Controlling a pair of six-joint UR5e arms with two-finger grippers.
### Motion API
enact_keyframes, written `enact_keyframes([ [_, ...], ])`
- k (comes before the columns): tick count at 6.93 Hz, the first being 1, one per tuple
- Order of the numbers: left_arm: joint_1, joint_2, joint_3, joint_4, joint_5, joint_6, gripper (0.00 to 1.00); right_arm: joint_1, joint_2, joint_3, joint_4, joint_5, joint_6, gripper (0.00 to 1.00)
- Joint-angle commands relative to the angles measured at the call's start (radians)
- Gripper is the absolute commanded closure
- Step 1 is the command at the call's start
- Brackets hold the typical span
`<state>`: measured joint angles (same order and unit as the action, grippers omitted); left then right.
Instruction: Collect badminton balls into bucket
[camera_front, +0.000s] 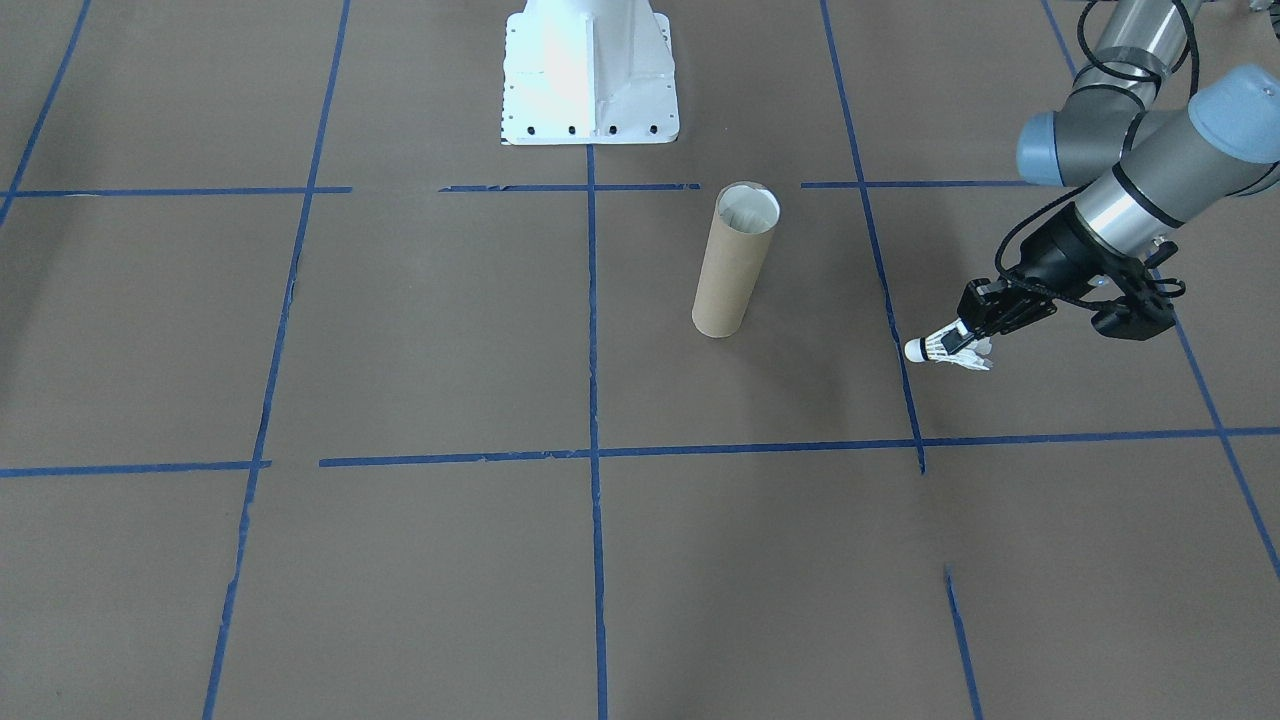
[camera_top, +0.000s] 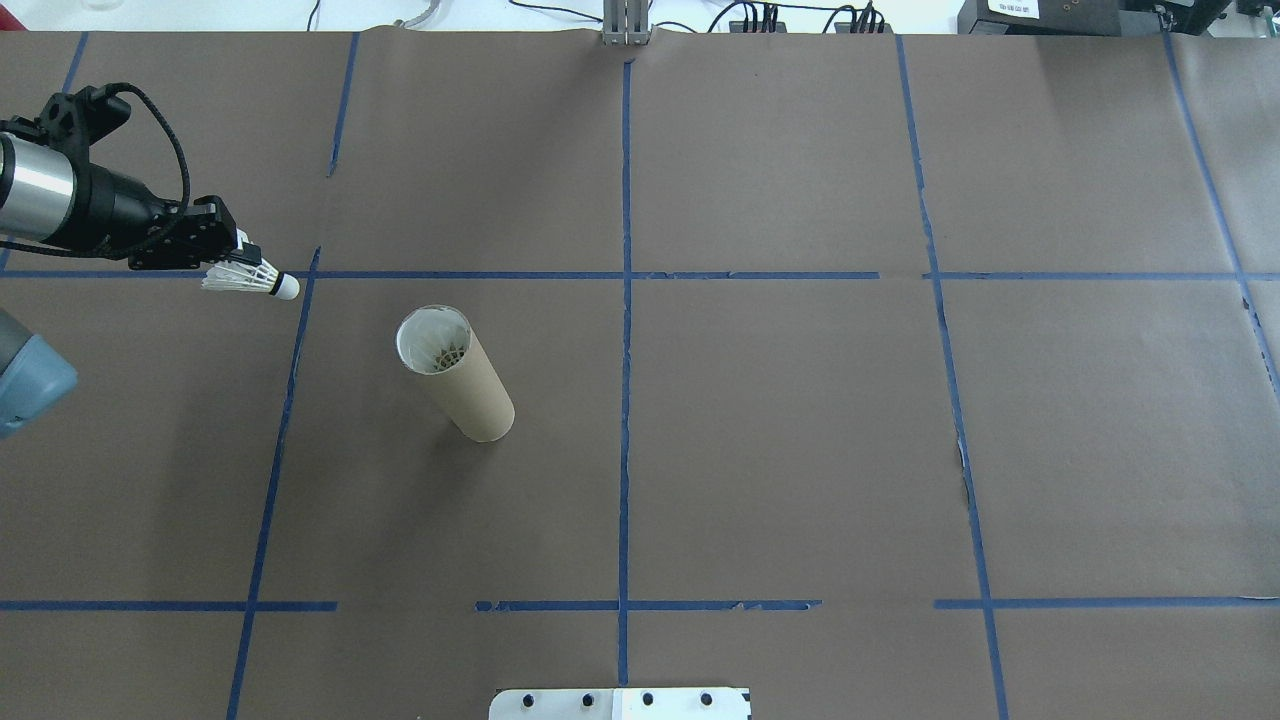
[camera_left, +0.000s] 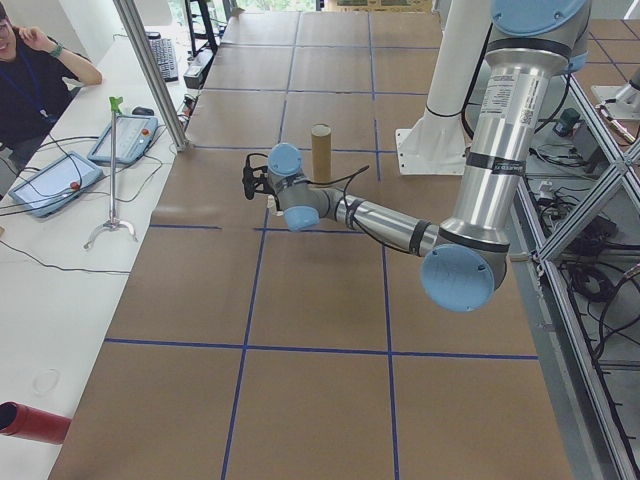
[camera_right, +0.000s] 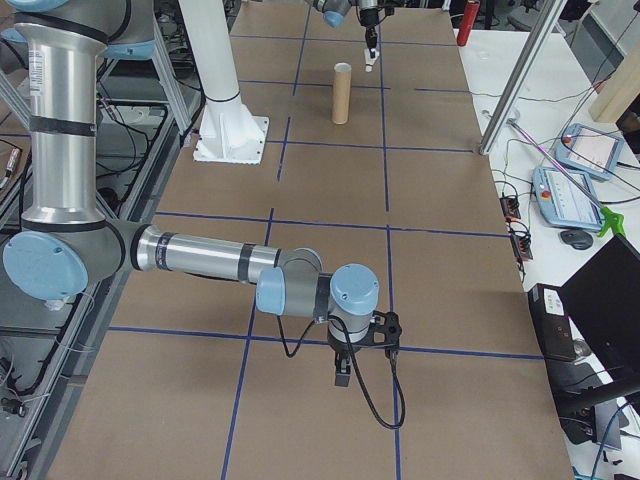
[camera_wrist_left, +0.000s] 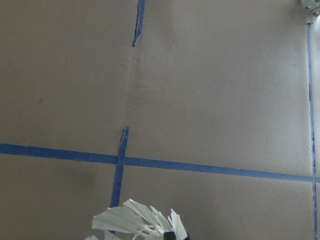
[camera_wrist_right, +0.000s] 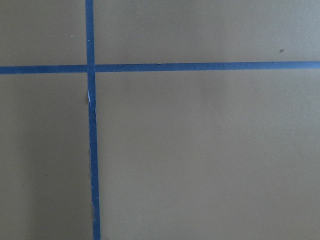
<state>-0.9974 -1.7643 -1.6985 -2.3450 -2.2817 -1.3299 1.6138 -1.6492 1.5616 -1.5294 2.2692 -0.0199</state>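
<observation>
Gripping tool: the black two-finger left gripper (camera_front: 958, 340) is clenched on the feather skirt of a small white shuttlecock (camera_front: 940, 348), which is held lying sideways above the table.
Shuttlecock shape: a rounded white cork tip (camera_top: 287, 288) with a thin dark band is pointed away from the gripper; the flared skirt of stiff, ragged white feathers (camera_wrist_left: 140, 222) is seen at the lower edge of the left wrist view.
Tube: a tall, narrow tan cardboard cylinder (camera_top: 455, 373) is stood upright, well apart from the left gripper, off the cork-tip end; its inside is whitish, and feather shapes are seen at the bottom.
Surface: a matte brown paper table cover (camera_front: 420, 330) is crossed by blue tape lines (camera_front: 592, 330), torn in places.
Right gripper: the black right gripper (camera_right: 340, 378) is seen only in a side view, far from the tube; whether it is open cannot be told.
Base: a glossy white metal robot base (camera_front: 588, 75) is bolted behind the tube.
</observation>
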Motion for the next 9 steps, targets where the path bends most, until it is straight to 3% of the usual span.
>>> enact_keyframes([
  [1, 0.006, -0.006, -0.203, 0.328, 0.103, 0.000, 1.00, 0.000, -0.001, 0.000, 0.000, 0.000, 0.000, 0.00],
  [3, 0.058, -0.024, -0.402, 0.711, 0.218, 0.017, 1.00, 0.000, 0.000, 0.000, 0.000, 0.000, 0.000, 0.00],
  [4, 0.065, -0.091, -0.461, 0.913, 0.281, 0.030, 1.00, 0.000, 0.000, 0.000, 0.000, 0.000, 0.000, 0.00],
  [5, 0.084, -0.238, -0.466, 1.201, 0.313, 0.079, 1.00, 0.000, 0.000, 0.000, 0.000, 0.000, 0.000, 0.00],
  [6, 0.088, -0.379, -0.469, 1.442, 0.385, 0.128, 1.00, 0.000, -0.001, 0.000, 0.000, 0.000, 0.000, 0.00],
  [8, 0.124, -0.574, -0.466, 1.732, 0.398, 0.126, 1.00, 0.000, 0.000, 0.000, 0.000, 0.000, 0.000, 0.00],
  [9, 0.164, -0.659, -0.457, 1.789, 0.425, 0.059, 1.00, 0.000, 0.000, 0.000, 0.000, 0.000, 0.000, 0.00],
])
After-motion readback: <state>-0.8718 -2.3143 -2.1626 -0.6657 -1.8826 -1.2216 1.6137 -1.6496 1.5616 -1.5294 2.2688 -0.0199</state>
